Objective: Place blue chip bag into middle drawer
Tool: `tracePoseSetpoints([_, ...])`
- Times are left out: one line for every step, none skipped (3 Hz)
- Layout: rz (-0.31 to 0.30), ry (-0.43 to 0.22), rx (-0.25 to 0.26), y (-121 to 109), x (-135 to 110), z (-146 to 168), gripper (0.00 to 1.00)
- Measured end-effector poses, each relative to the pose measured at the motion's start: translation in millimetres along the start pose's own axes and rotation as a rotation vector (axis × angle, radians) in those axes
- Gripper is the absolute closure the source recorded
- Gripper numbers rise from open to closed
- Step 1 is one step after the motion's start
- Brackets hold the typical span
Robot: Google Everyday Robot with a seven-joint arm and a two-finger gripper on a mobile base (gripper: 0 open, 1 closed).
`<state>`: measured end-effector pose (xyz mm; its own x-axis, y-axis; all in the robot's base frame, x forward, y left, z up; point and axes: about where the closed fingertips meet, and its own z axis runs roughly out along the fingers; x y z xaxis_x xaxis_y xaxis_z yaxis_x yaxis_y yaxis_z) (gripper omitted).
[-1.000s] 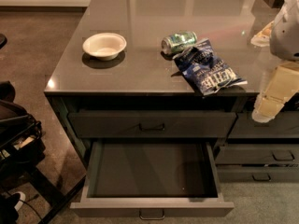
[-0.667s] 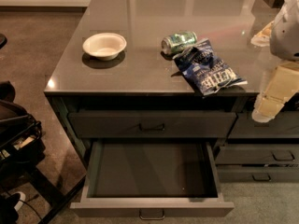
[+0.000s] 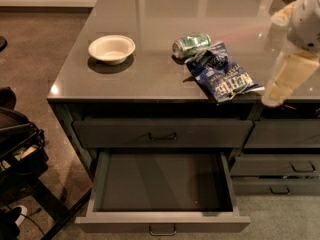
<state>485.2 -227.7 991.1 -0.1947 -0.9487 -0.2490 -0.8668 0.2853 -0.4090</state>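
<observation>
Only the arm seems to have moved since the earlier frames: bag and drawer both sit where they were. From the middle of the view, the blue chip bag [image 3: 222, 74] lies flat on the grey countertop [image 3: 150, 14] at about 1 o'clock, near the front edge, with its white lettering facing up. The green soda can [image 3: 191, 45] lies on its side at the bag's 11 o'clock, just beside its upper corner; whether the two touch is unclear. A white bowl [image 3: 111, 48] stands upright at the can's 9 o'clock, well apart from it.

The gripper [image 3: 280, 91] hangs at the bag's 3 o'clock, a pale cream shape slanting down from the right edge of the view, its tip over the counter's front edge and just beside the bag's right corner. It does not have the bag; it is fully open.

At 6 o'clock the middle drawer [image 3: 160, 181] is pulled out, its dark flat floor bare and a small metal handle [image 3: 162, 229] on its front. The drawer above it [image 3: 162, 132] is closed. Narrower drawers [image 3: 280, 166] sit at 4 o'clock, closed. Dark gear [image 3: 17, 144] rests on the floor at 8 o'clock.
</observation>
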Motion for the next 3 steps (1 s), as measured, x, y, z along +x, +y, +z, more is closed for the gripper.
tracePoseSetpoints([0.001, -0.102, 0.081, -53.0, -18.9, 23.8, 0.0])
tracePoseSetpoints([0.035, -0.196, 0.066, -93.4, -37.3, 75.5, 0.0])
tracePoseSetpoints([0.12, -0.269, 0.001, -105.4, -40.1, 131.0, 0.0])
